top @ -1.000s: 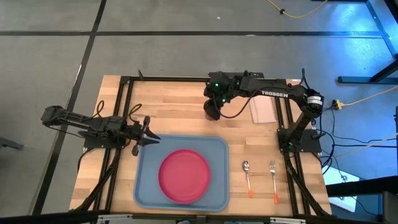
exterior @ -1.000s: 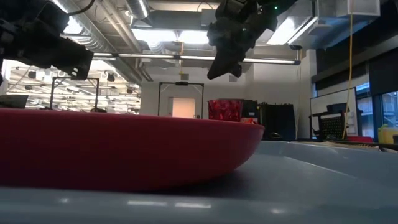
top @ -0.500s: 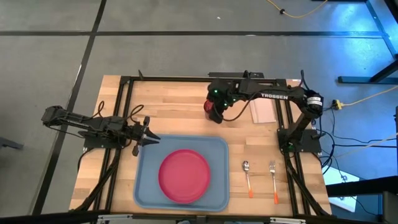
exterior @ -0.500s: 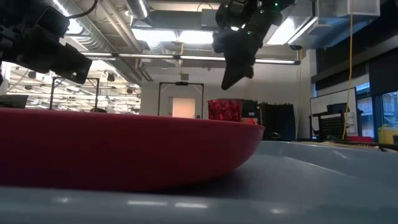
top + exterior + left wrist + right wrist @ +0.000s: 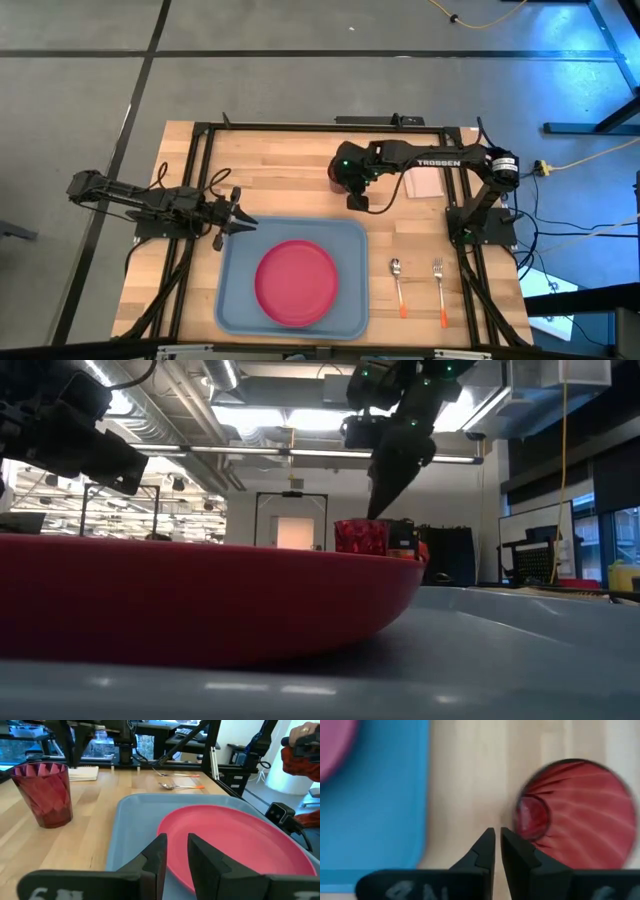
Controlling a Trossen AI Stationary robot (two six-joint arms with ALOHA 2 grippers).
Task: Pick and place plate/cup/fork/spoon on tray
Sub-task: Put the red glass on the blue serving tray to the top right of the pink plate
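Observation:
The dark red cup [image 5: 580, 815] stands upright on the wooden table, also in the high view [image 5: 335, 172] and the low view [image 5: 362, 537]. My right gripper [image 5: 497, 837] is shut, points down and hovers just beside and above the cup's rim, on the side toward the tray; it touches nothing. The pink-red plate [image 5: 296, 282] lies in the light blue tray [image 5: 232, 300]. My left gripper [image 5: 176, 847] is open by a narrow gap and empty, over the tray's far left corner. The spoon [image 5: 397, 285] and the fork [image 5: 439, 290] lie on the table right of the tray.
A pale rectangular sheet [image 5: 425, 183] lies on the table under my right arm, right of the cup. Black frame rails [image 5: 200, 180] run along the table's sides. A person's red sleeve [image 5: 300, 755] shows beyond the table in the left wrist view.
My right gripper has gone down and toward the table's near edge, from over the cup to just beside its rim, and has tipped to point more steeply down. The cup has stayed in place.

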